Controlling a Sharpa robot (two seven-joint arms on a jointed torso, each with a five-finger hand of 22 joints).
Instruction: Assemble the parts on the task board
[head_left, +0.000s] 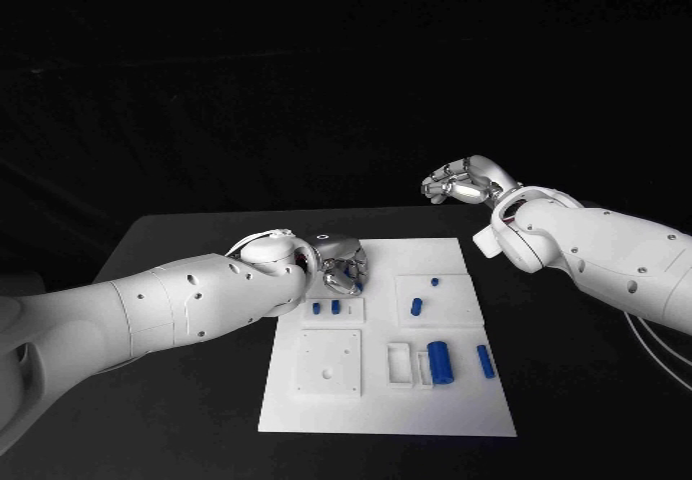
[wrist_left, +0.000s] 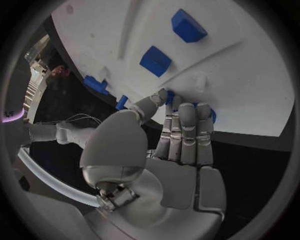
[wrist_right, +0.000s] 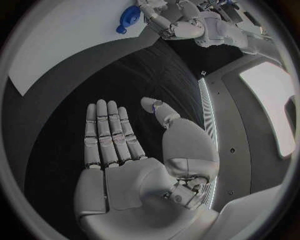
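Parts (head_left: 441, 362) beside left robot hand (head_left: 342, 268)

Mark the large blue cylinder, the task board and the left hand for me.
large blue cylinder (head_left: 440, 362), head view, mid-body.
task board (head_left: 433, 422), head view, bare near edge.
left hand (head_left: 342, 270), head view, middle of the silver hand.

A matte black rectangular table (head_left: 173, 240) stands before a wholly dark backdrop. Beyond its far edge everything falls into blackness, with no wall or floor to be made out.
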